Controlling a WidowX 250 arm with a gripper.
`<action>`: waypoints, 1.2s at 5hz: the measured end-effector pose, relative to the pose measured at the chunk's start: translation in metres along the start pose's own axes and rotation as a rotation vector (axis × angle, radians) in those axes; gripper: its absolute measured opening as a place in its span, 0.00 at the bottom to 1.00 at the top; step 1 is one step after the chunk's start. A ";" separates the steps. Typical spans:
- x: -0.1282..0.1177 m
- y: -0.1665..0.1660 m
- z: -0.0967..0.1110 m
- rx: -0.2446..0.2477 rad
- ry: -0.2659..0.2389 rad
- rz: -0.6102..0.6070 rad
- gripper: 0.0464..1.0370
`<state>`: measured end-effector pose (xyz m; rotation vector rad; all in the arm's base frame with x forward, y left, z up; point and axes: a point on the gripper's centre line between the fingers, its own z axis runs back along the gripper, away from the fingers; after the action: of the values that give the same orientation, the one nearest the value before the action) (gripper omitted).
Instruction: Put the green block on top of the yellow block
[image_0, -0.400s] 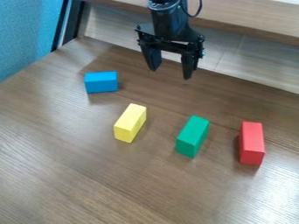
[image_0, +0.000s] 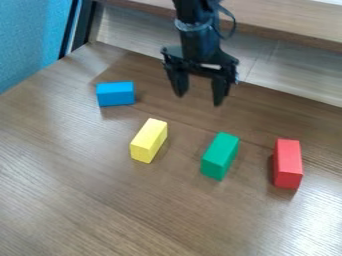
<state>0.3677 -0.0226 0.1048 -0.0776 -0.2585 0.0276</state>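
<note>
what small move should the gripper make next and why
Probably ease the gripper toward the green block and lower it there, fingers apart. Its fingers are open with nothing between them, it hangs above the table short of the blocks, and the green block rests on the table beside the yellow block, not on top of it.

Here's the row on the brown wood-grain bench (image_0: 80, 200), every piece apart: nearest the far left corner, the blue rectangular block (image_0: 115, 94)! In front of it and to the right, the yellow oblong block (image_0: 149, 140). Further right, slightly forward, the green oblong block (image_0: 220, 156). And right of that, almost level, the red oblong block (image_0: 288, 164)!
</note>
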 end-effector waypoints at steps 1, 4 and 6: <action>-0.004 -0.013 -0.004 -0.016 0.006 -0.017 0.96; -0.025 -0.023 -0.032 -0.026 0.099 0.016 0.96; -0.045 -0.031 -0.054 -0.007 0.151 -0.003 0.96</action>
<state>0.3387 -0.0590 0.0443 -0.0855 -0.1083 0.0178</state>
